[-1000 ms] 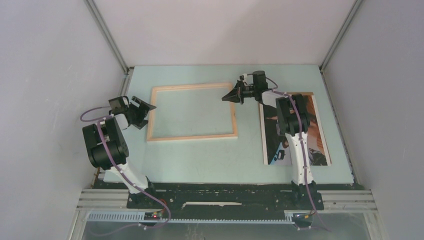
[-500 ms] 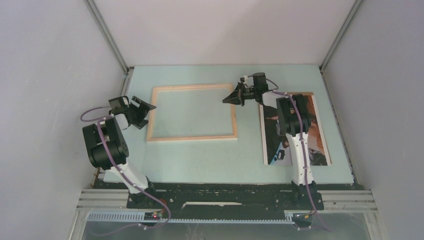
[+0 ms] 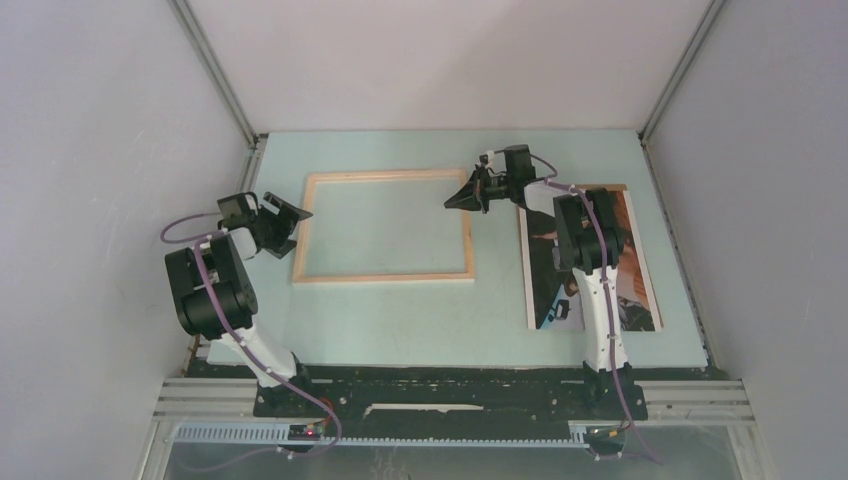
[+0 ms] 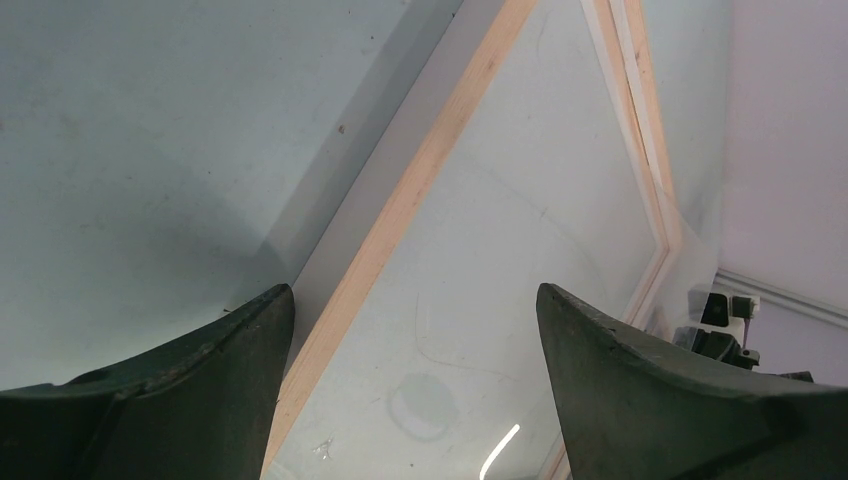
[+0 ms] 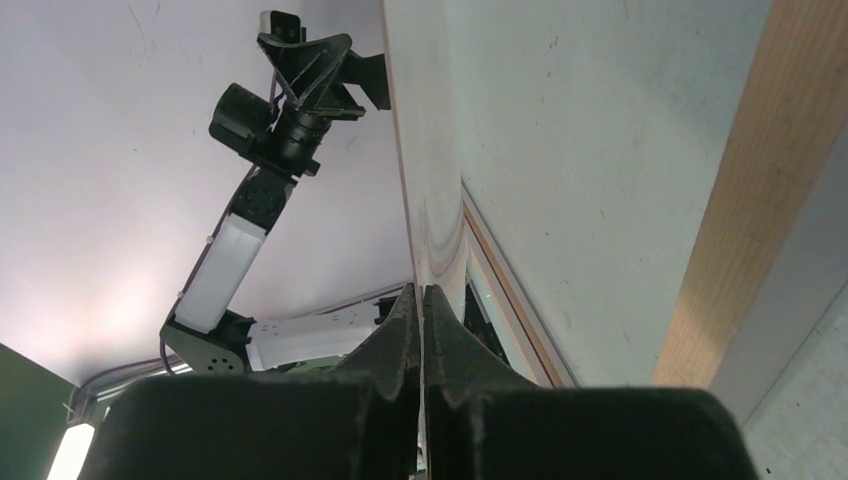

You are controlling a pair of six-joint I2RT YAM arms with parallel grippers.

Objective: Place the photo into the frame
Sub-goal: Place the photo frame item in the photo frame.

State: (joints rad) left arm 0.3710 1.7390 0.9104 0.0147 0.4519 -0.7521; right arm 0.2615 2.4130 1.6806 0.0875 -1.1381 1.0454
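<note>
My left pincer (image 3: pixel 290 225) is wide open over the frame (image 3: pixel 385 275) rail. The right pincer (image 3: pixel 456 198) is pinched shut at the frame corner, photo (image 3: pixel 636 250) behind it.

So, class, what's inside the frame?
Only the table shows inside the frame, perhaps through a clear pane; the photo lies outside, right of it. The right fingers hide a bit at the far right corner.

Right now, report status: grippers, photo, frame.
Left gripper open at frame's left rail. Right gripper shut by far right corner. Photo flat on table, right of frame, not inserted. Right arm overhangs photo.
</note>
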